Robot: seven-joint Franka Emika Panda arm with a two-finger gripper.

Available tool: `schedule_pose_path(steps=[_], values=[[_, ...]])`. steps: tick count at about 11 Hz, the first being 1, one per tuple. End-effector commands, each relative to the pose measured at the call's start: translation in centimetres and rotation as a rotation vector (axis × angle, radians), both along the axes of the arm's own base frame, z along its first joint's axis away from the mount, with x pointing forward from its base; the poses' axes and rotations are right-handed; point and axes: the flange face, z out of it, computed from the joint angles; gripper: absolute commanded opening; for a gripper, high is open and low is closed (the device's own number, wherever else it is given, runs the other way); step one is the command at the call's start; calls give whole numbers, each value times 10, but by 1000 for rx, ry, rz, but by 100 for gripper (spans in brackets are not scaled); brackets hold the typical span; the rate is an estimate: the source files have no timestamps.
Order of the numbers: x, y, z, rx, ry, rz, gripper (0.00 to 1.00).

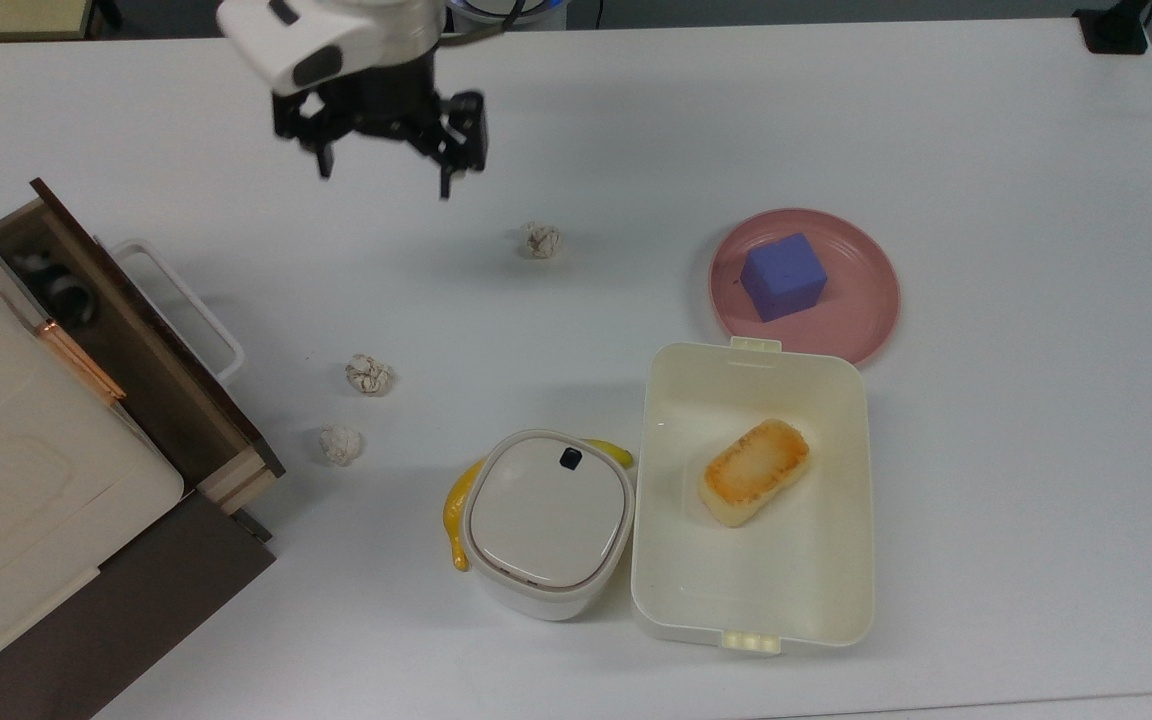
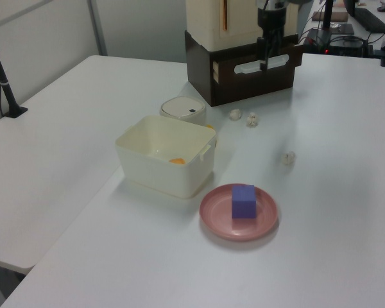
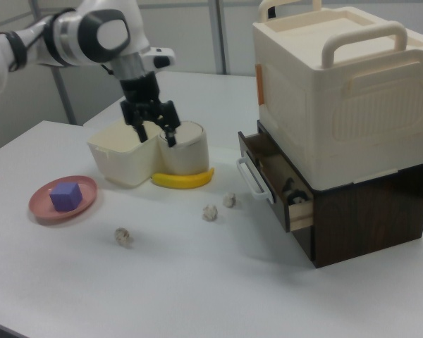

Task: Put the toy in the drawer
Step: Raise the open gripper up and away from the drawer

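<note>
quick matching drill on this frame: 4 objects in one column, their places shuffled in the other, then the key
Things:
1. tiny black-and-white panda toy
2. purple cube
3. toasted orange bread piece
4. yellow banana

Places:
A. in the cream rectangular plastic box
B. on the pink round plate
C. on the table against the round white lidded container
D. in the open dark brown wooden drawer

Pairs: 1-D, 2-B, 3-A, 4-C
</note>
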Motion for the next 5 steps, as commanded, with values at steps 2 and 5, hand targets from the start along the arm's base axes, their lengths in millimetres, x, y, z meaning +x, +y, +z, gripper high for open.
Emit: schedule_pose_path(steps=[2,5], values=[[-39,-4,27,162,40,-65,100],[-37,-9,20,164,32,-73,100]])
